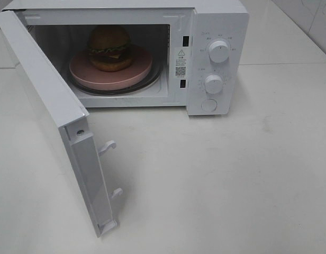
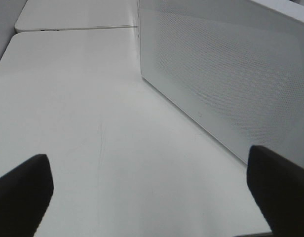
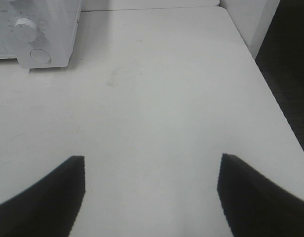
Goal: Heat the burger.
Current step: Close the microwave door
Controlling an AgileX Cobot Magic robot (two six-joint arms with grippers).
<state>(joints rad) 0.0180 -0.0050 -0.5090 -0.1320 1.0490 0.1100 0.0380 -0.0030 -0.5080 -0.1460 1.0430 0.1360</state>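
Observation:
The burger (image 1: 109,47), golden-brown bun over green lettuce and a dark patty, sits on a pink plate (image 1: 111,73) inside the white microwave (image 1: 216,32). The microwave door (image 1: 52,114) stands swung wide open toward the front left. Neither arm shows in the exterior high view. In the left wrist view my left gripper (image 2: 149,190) is open above bare table, the outer face of the door (image 2: 226,69) just ahead of it. My right gripper (image 3: 152,192) is open over bare table, the microwave's control panel (image 3: 31,37) some way off.
Two white knobs (image 1: 219,51) and a round button (image 1: 209,105) sit on the microwave's right panel. The door's latch hooks (image 1: 108,146) stick out from its edge. The table edge (image 3: 278,98) drops to dark floor on the right side.

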